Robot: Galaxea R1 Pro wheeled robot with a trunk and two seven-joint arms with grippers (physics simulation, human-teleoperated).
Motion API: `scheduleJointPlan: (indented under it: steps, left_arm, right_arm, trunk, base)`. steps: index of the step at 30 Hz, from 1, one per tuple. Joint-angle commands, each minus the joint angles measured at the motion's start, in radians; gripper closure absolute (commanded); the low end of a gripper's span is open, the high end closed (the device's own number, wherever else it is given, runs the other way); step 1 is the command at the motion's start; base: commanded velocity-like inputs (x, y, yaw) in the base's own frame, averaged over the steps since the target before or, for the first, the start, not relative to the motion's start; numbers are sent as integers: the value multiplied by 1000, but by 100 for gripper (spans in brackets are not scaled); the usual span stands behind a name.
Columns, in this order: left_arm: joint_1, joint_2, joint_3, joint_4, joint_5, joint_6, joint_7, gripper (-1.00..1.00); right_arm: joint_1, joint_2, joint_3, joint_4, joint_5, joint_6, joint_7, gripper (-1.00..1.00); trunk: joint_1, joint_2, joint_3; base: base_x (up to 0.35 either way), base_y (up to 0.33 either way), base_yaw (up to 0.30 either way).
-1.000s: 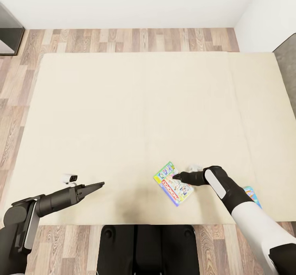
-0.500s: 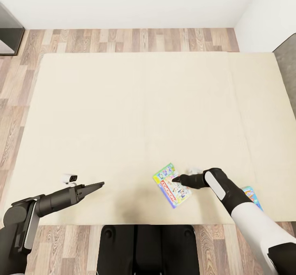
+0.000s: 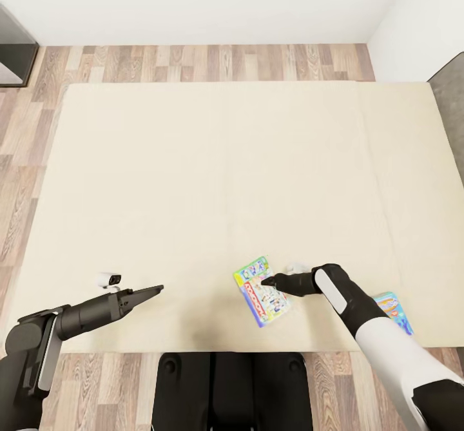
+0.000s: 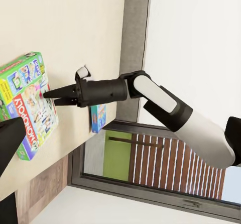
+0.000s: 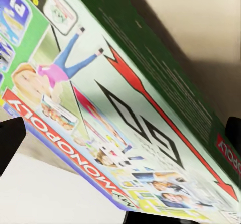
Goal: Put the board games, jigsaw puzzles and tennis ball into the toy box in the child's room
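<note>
The wide beige two-section mattress of the bed (image 3: 212, 180) takes up most of the head view, with wood-plank floor (image 3: 193, 62) around it and white walls beyond. Both toys lie near its front edge, on the robot's right side.

The larger is the flat green-edged board game box with a red banner and busy printed lid (image 3: 261, 290), resting flat on the mattress. The right gripper (image 3: 268, 281) is at this box, its dark tapered fingers meeting the box's far right side. In the left wrist view the fingertips sit against the lid's edge with the two fingers slightly apart (image 4: 54, 94), and the right wrist view looks along the lid at very close range, dark finger ends at either side of the box. Whether the fingers have actually clamped the box cannot be told; they look parted around or against its edge, not closed.

The left gripper (image 3: 158, 288) hovers low over bare mattress, well apart from both toys, its fingers wide open with nothing between them.

The small blue board game box (image 3: 394, 310) lies further right at the bed's edge, partly hidden behind the right forearm.

The step in hand appears to be picking up the green box. The next move probably calls for getting one finger under the thin flat box, closing firmly, and lifting without letting it tilt out.
</note>
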Motion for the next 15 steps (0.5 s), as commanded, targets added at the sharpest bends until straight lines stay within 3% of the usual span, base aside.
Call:
scheduleJointPlan:
  steps: [1, 6, 15]
  left_arm:
    - [0, 0, 0, 0, 0, 11, -4, -100]
    - [0, 0, 0, 0, 0, 11, -4, -100]
    - [0, 0, 0, 0, 0, 11, -5, -100]
  right_arm:
    - [0, 0, 3, -1, 7, 2, 8, -100]
    - [0, 2, 2, 0, 2, 3, 11, -100]
    - [0, 17, -1, 11, 2, 1, 90, -100]
  trunk:
    - [1, -2, -1]
    - [1, -2, -1]
    - [1, -2, -1]
  base:
    - [0, 0, 0]
    - [0, 0, 0]
    - [0, 0, 0]
